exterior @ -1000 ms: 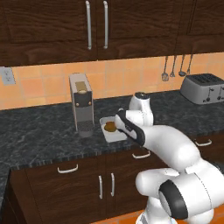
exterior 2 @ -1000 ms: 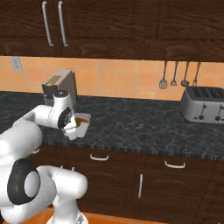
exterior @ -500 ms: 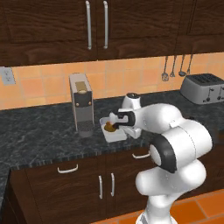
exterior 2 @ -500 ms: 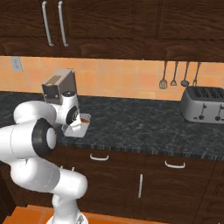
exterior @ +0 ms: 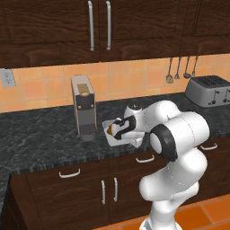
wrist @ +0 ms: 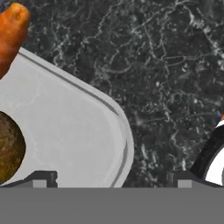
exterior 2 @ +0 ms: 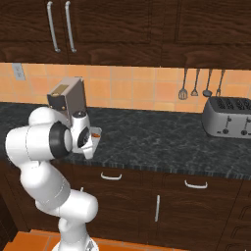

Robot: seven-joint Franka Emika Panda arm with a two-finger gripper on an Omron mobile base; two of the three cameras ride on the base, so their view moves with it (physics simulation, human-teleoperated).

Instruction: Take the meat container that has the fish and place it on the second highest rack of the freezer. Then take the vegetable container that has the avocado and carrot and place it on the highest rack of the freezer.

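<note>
The white vegetable container (wrist: 65,131) lies on the dark counter, just right of the coffee machine. In it are the brownish avocado (wrist: 6,146) and the orange carrot (wrist: 11,30), whose end juts past the rim. My gripper (wrist: 111,181) is open and low over the container's corner, one fingertip (wrist: 43,178) over the tray and the other over the bare counter. From the base, the gripper (exterior: 117,128) hovers at the vegetable container (exterior: 130,140) with the avocado (exterior: 109,130) beside it; the carrot (exterior 2: 96,133) peeks out by the gripper (exterior 2: 88,139). The meat container, the fish and the freezer are out of view.
A grey coffee machine (exterior: 84,105) stands close to the tray's left. A toaster (exterior: 209,90) sits far right on the counter (exterior: 40,134), with utensils (exterior: 179,67) hanging above it. Dark wall cabinets (exterior: 99,27) hang overhead.
The arm has folded in over the counter, and the open gripper has moved left and down to the tray's corner. The tray has stayed put.
</note>
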